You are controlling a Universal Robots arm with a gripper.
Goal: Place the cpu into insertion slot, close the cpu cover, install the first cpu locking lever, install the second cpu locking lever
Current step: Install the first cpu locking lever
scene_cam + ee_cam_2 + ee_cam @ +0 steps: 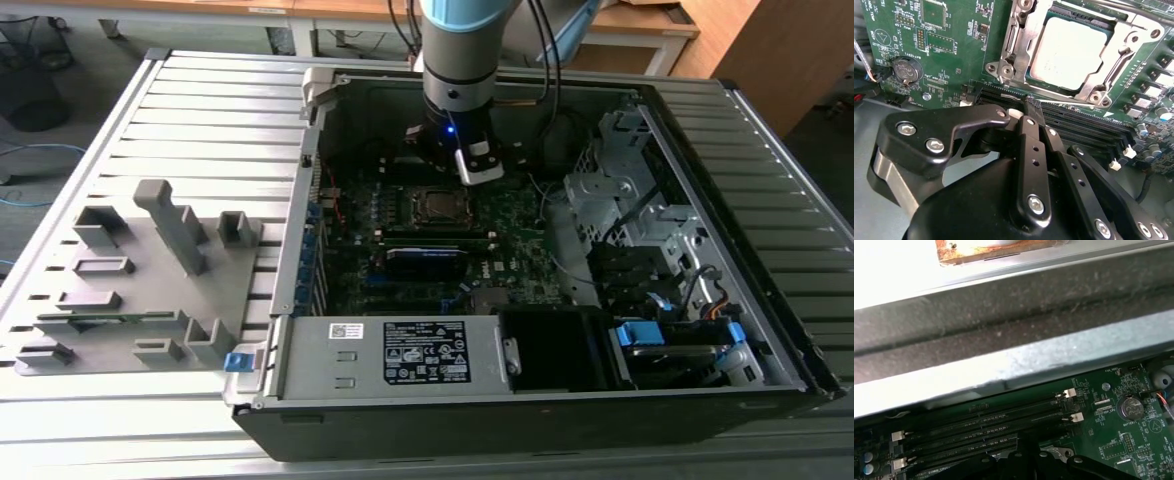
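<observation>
Wide grey slatted metal table (200, 110) under everything, and on it the big black computer case (534, 425), lying open. To the exterior view's left of the case, a flat grey fixture tray (147, 290) with upright blocks. Pale blue and grey robot arm (461, 50) reaching straight down into the case, over the dark green motherboard (521, 240). Against the case's near wall, a silver power supply box (334, 355) with a white label. On the board, just under the arm's end, the small square black insertion slot (431, 205) with its thin silver rim.

Now the second wrist view: black gripper (1031, 107) low over the long black memory slots (1079, 122), just beside the socket, jaws pressed together tip to tip. Thin square silver-grey cpu cover (1008, 45) lying flat over the socket, and through its window the small flat silver-tan cpu (1069, 50) — seated inside. Thin silver rod (1064, 100) along the socket edge nearest the fingertips — latched or not, cannot tell. Off to one side on the board, a round silver coin battery (906, 70).
</observation>
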